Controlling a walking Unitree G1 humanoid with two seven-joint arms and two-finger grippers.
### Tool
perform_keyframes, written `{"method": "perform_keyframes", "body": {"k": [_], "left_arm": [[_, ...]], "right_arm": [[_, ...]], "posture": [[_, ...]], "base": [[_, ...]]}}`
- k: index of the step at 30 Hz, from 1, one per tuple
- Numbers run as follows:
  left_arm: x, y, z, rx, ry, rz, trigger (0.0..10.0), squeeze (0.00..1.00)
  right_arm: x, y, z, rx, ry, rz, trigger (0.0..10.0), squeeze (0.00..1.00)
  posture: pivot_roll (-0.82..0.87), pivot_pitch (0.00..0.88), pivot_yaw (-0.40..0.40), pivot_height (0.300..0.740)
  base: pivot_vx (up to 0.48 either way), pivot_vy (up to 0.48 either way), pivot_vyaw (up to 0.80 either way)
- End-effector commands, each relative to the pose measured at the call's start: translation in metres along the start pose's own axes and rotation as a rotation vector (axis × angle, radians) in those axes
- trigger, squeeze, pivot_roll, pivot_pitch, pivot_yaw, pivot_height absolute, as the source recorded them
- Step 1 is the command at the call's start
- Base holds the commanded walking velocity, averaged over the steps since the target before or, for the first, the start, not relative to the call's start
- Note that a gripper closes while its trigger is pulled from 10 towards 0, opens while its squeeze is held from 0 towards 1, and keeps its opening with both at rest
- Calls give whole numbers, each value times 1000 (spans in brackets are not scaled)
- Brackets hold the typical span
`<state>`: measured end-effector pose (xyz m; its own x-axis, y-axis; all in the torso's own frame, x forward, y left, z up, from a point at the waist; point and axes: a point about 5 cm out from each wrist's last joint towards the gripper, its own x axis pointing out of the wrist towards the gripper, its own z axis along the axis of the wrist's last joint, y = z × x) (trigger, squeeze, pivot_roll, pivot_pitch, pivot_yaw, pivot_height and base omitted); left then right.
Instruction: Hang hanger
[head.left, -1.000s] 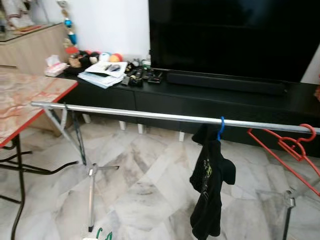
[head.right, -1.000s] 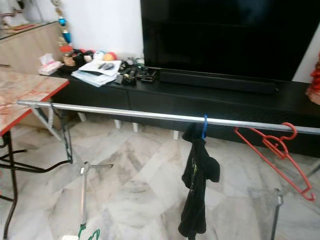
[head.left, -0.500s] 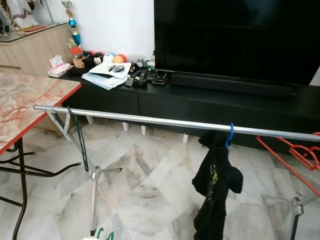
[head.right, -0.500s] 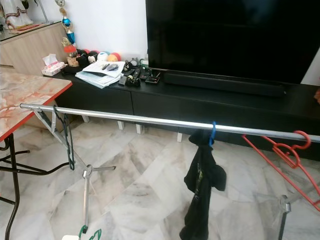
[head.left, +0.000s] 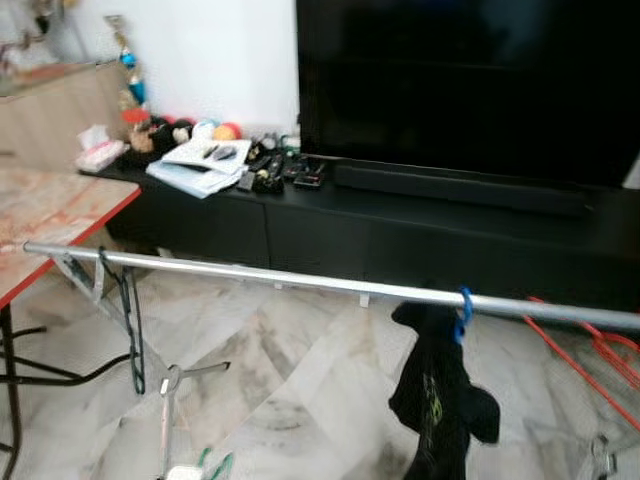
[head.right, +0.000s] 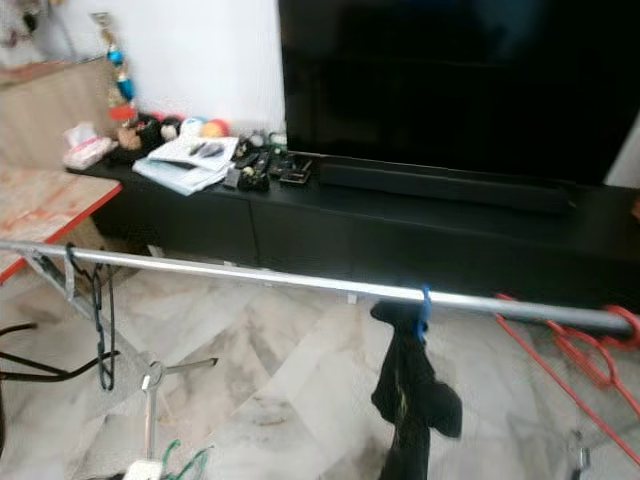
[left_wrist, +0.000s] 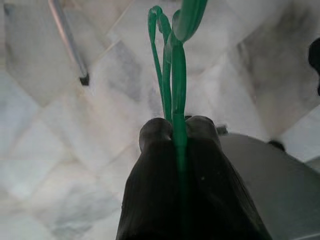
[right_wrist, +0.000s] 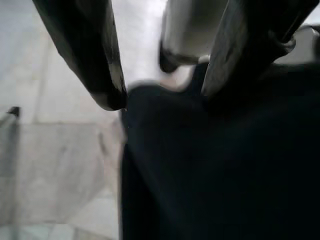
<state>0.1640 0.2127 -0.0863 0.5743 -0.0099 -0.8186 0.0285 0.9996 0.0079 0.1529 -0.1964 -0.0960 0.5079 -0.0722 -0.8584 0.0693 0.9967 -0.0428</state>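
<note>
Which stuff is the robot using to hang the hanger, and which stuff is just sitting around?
For the job:
green hanger, pinched in the left gripper
rail

Just around:
black cloth on a blue hook
red hangers
black hanger
TV
papers
table
right gripper, open

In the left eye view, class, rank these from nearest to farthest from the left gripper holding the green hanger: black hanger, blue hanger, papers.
1. Black hanger, rail's left end, nearest the left gripper.
2. Blue hanger, mid-rail.
3. Papers, on the far cabinet.
</note>
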Motion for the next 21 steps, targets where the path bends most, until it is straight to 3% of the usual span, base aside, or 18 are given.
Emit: {"method": "perform_keyframes", "body": {"k": [1, 5, 10, 13, 15, 16, 18, 21], "left_arm": [[3, -8, 8, 20, -38, -15, 10000, 0], [3, -8, 18, 59, -82, -24, 10000, 0], [3, -5, 37, 221, -165, -54, 10000, 0], [1, -2, 54, 329, -254, -57, 10000, 0], [-5, 2, 81, 474, -404, -78, 10000, 0], [-5, 2, 81, 474, -404, -78, 10000, 0], [-13, 5, 97, 554, -515, -84, 10000, 0], [-20, 6, 108, 595, -598, -91, 10000, 0]], "right_arm": [[-3, -13, -9, 10, 26, -39, 10000, 0], [-3, -13, -9, 6, 26, -40, 10000, 0], [-2, -13, -8, -2, 26, -39, 10000, 0], [-2, -14, -8, -5, 26, -41, 10000, 0], [-2, -15, -8, -8, 26, -45, 10000, 0], [-2, -15, -8, -8, 26, -45, 10000, 0], [-2, -15, -8, -15, 27, -47, 10000, 0], [-2, -16, -7, -20, 26, -47, 10000, 0]], "posture": [[-44, 16, 22, 740], [-43, 25, 19, 740], [-36, 33, 15, 740], [-33, 39, 12, 740], [-30, 42, 9, 740], [-30, 42, 9, 740], [-29, 41, 7, 740], [-28, 39, 6, 740]], "base": [[0, 0, 0], [0, 0, 0], [0, 0, 0], [0, 0, 0], [0, 0, 0], [0, 0, 0], [0, 0, 0], [0, 0, 0]]}}
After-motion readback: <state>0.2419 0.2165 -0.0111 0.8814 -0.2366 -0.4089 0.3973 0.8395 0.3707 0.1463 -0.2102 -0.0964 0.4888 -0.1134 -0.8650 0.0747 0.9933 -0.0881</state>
